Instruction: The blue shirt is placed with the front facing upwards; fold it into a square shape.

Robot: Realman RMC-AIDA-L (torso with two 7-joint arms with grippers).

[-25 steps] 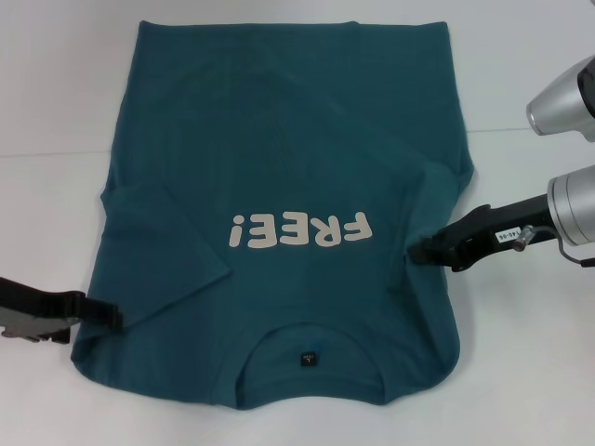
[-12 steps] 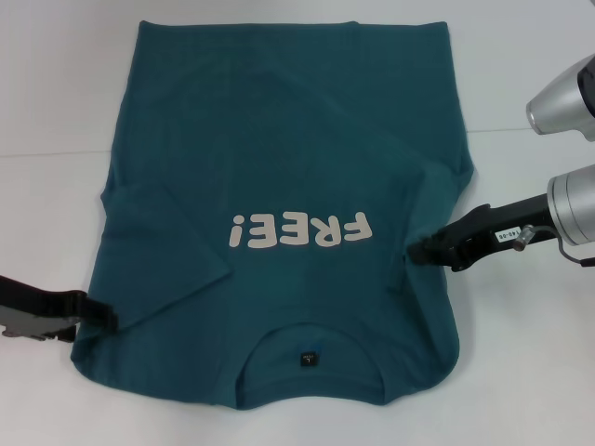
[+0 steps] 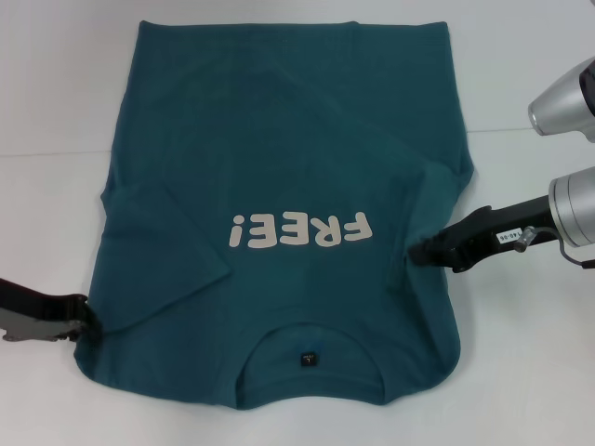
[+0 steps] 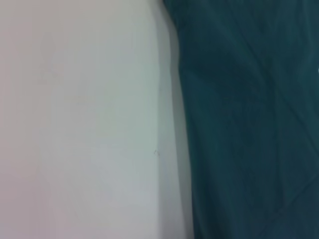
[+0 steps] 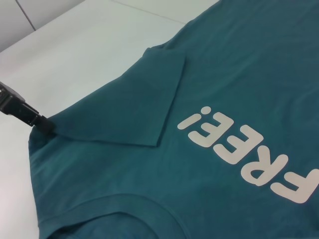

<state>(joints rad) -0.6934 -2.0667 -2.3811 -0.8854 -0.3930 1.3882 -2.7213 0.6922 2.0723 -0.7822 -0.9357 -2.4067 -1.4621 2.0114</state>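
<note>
The blue shirt (image 3: 279,167) lies flat on the white table, chest up. Its white "FREE!" lettering (image 3: 302,229) reads upside down and the collar with the small dark neck tag (image 3: 308,357) is nearest me. The left short sleeve is folded inward over the body. My left gripper (image 3: 82,319) sits low at the shirt's left edge beside the shoulder, touching or just off the cloth; the same left gripper (image 5: 37,121) shows in the right wrist view. My right gripper (image 3: 416,251) holds up the right sleeve, its tips closed together at puckered cloth.
Bare white table (image 3: 56,214) surrounds the shirt on the left, right and near sides. The left wrist view shows the shirt's edge (image 4: 184,124) against the table (image 4: 79,119). My right arm's silver links (image 3: 567,102) hang over the right side.
My left gripper has partly closed its jaws, staying in place at the shirt's left edge. The shirt and the right gripper have stayed put.
</note>
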